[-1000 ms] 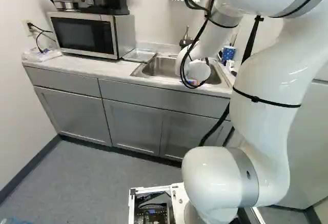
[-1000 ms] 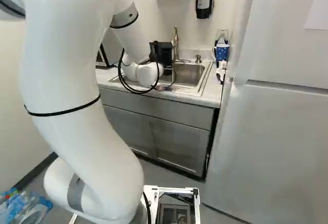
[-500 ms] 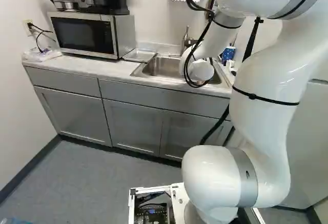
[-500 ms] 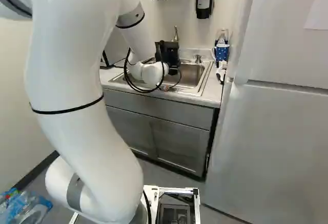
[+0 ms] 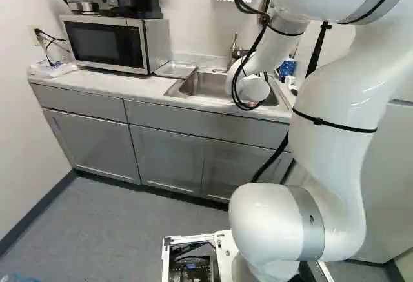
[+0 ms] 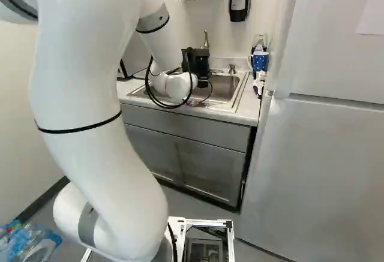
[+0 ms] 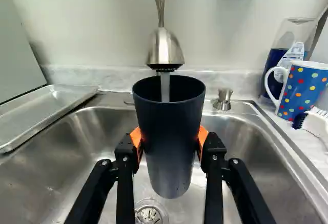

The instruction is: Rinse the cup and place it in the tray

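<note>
Gripper (image 6: 197,64) out over the sink (image 7: 77,142), closed on a dark cup (image 7: 169,137). Orange pads (image 7: 203,136) press the cup's wall from both sides, fingers spread to its width. Cup sits between them, mouth up, above the basin floor. Drain (image 7: 149,215) lies below the gripper.

Just ahead of and above the grip: metal faucet (image 7: 164,47), water running. The stream (image 7: 165,86) drops straight into the cup's mouth. Level inside cannot be made out.

To the gripper's left, well apart: metal tray (image 7: 46,108) on the counter beside the sink. Cup is outside it.

Ahead and to the gripper's right, a short metal fitting (image 7: 223,99) on the sink's back ledge. Farther to that side: blue dotted mug (image 7: 303,88), bottle with dark blue contents (image 7: 275,61) behind it, white-handled brush (image 7: 316,124) near the mug's foot.
</note>
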Robot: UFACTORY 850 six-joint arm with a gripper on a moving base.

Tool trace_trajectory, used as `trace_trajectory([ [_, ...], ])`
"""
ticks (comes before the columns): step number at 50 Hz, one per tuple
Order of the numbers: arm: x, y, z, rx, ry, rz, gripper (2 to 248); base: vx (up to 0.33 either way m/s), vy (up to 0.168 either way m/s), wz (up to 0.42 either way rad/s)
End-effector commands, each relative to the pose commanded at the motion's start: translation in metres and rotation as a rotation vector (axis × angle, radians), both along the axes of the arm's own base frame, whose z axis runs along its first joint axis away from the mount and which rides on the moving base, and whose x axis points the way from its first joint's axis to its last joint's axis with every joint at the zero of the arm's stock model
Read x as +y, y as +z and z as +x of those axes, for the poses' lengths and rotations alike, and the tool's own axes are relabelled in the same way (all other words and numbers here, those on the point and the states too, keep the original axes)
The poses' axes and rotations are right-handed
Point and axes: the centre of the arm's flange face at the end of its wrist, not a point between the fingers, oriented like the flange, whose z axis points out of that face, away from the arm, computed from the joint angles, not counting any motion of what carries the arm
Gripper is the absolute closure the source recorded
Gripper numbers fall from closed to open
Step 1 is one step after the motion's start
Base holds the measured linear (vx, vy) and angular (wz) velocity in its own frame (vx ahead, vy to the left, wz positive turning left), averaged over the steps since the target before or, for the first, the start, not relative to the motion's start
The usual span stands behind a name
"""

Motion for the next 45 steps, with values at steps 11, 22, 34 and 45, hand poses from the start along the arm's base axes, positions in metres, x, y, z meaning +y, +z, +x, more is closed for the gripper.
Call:
trace_trajectory([
  [11, 0.0, 0.0, 0.0, 0.0, 0.0, 0.0, 128, 0.0, 0.0, 0.0],
  [22, 0.0, 0.0, 0.0, 0.0, 0.0, 0.0, 128, 0.0, 0.0, 0.0],
  [34, 0.0, 0.0, 0.0, 0.0, 0.0, 0.0, 128, 0.0, 0.0, 0.0],
  [45, 0.0, 0.0, 0.0, 0.0, 0.0, 0.0, 128, 0.0, 0.0, 0.0],
])
